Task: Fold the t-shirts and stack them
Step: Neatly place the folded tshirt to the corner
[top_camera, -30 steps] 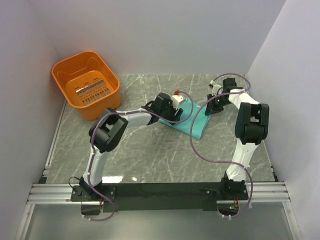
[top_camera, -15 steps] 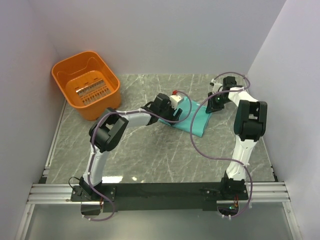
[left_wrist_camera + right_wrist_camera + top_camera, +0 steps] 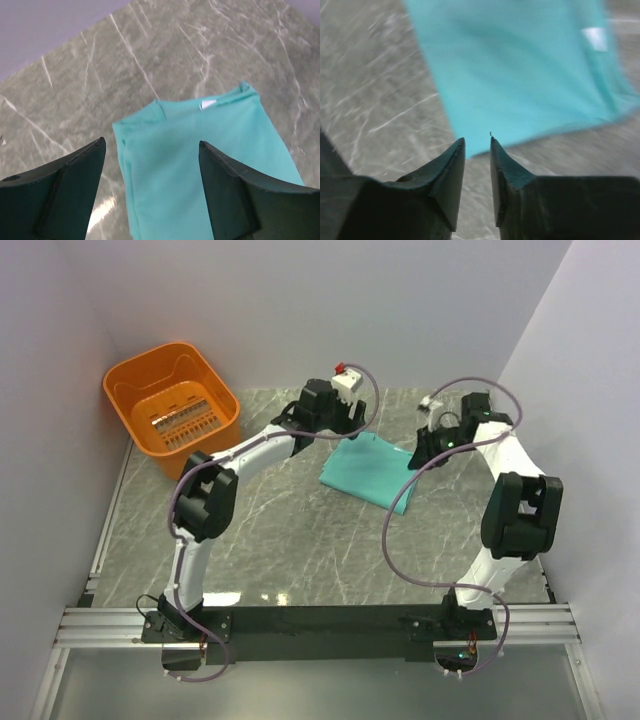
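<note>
One teal-green t-shirt (image 3: 366,470) lies folded into a flat rectangle on the marble table, right of centre. In the left wrist view the t-shirt (image 3: 200,155) shows its round neck and small white label (image 3: 207,104). My left gripper (image 3: 330,420) hangs above the shirt's rear left end, wide open (image 3: 152,145), with nothing between its fingers. My right gripper (image 3: 420,453) sits just off the shirt's right edge. Its fingertips (image 3: 477,142) stand only slightly apart, empty, with the cloth (image 3: 520,65) just beyond them.
An orange plastic basket (image 3: 172,405) stands at the back left corner. Walls close in the table on the left, rear and right. Purple cables loop from both arms over the table (image 3: 300,540) near the shirt.
My left gripper has risen off the shirt and moved toward the rear wall. The right gripper has risen off the cloth. The shirt now lies uncovered.
</note>
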`<state>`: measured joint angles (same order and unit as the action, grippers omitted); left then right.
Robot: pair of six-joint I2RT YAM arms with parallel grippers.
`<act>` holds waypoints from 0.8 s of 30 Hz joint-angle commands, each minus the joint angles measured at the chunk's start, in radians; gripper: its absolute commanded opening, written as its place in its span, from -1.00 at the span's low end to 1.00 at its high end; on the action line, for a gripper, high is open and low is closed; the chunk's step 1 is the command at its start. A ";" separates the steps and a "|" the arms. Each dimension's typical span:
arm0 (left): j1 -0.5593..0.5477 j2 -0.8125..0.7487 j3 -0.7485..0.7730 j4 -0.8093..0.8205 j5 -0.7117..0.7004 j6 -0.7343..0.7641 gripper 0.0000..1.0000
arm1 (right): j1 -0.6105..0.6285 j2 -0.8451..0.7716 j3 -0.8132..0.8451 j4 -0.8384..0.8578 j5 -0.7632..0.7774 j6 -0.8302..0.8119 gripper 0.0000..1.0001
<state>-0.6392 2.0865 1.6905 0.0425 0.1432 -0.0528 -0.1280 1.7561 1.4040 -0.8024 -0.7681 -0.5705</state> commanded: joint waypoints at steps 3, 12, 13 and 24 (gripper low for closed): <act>0.021 0.154 0.181 -0.070 0.059 -0.111 0.58 | 0.102 0.043 -0.080 -0.115 -0.094 -0.149 -0.37; 0.041 0.343 0.336 -0.085 0.081 -0.249 0.54 | 0.123 0.134 -0.114 -0.103 0.007 -0.137 -0.49; 0.044 0.354 0.340 -0.090 0.076 -0.257 0.54 | 0.123 0.140 -0.117 -0.101 0.025 -0.135 -0.49; 0.095 0.461 0.431 -0.167 0.052 -0.361 0.53 | 0.123 0.229 -0.157 -0.044 0.204 -0.065 -0.51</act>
<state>-0.5667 2.5362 2.0800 -0.1013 0.2039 -0.3653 0.0002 1.9625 1.2545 -0.8764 -0.6571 -0.6441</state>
